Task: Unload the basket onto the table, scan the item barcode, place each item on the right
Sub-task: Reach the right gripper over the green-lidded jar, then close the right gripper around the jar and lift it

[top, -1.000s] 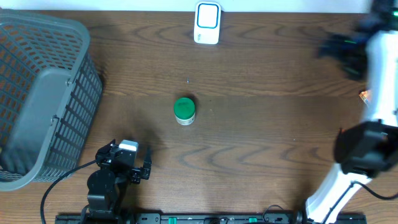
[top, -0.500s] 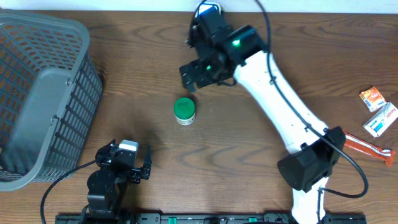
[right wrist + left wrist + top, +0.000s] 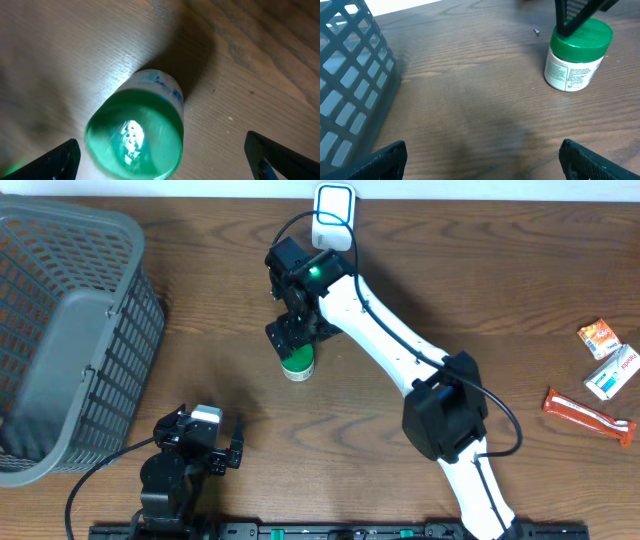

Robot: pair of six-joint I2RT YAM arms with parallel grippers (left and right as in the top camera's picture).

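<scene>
Overhead: one bottle [image 3: 297, 361] with a green lid stands near the middle of the brown wooden surface [image 3: 480, 290]. One right hand [image 3: 289, 336] hangs right over it, fingers spread, and hides part of the lid. One white scanner [image 3: 334, 216] lies at the far edge. One grey basket [image 3: 60, 330] sits at the left edge, cut off by the frame. Three packets lie by the right edge: an orange one [image 3: 598, 337], a white-and-blue one [image 3: 612, 372] and a long red one [image 3: 588, 413], their print too small to read. One left hand [image 3: 205, 430] rests by the near edge, left of centre, spread and holding nothing. Of the room, only a pale strip shows beyond the far edge.

Left wrist: the left hand [image 3: 490, 165] shows two tips in the bottom corners, wide apart. The bottle [image 3: 575, 60] stands upright. A dark finger overlaps its lid, and contact cannot be told. The label is unreadable. The basket [image 3: 350, 85] is cut off at the left.

Right wrist: the right hand [image 3: 165, 160] is spread wide above the blurred, glaring lid of the bottle [image 3: 135, 135], whose label is mostly hidden.
</scene>
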